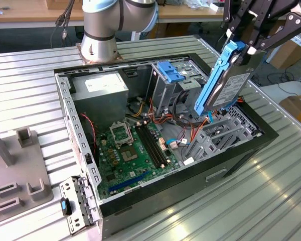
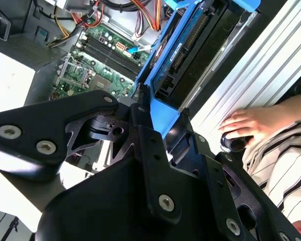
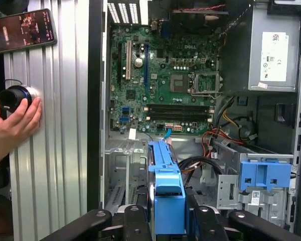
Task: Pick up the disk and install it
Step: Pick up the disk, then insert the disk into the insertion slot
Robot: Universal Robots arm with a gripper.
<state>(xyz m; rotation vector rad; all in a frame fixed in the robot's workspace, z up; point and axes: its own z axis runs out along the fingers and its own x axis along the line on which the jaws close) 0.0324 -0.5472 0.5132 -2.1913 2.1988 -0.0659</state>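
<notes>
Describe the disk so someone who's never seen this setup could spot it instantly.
Start at the open computer case on the ribbed metal table and look above its end at the exterior view's right. There the black gripper clamps the disk, a flat silver-grey slab tilted on edge; unlike the grey power-supply box inside the case, it has blue rails along its edges.

Surface finishes
Between the matt black fingers [image 1: 256, 30], the disk [image 1: 232, 85] is showing grey metal and smooth blue plastic rails [image 1: 214, 83]; below, the ribbed metal table [image 1: 241, 211] is gleaming.
</notes>
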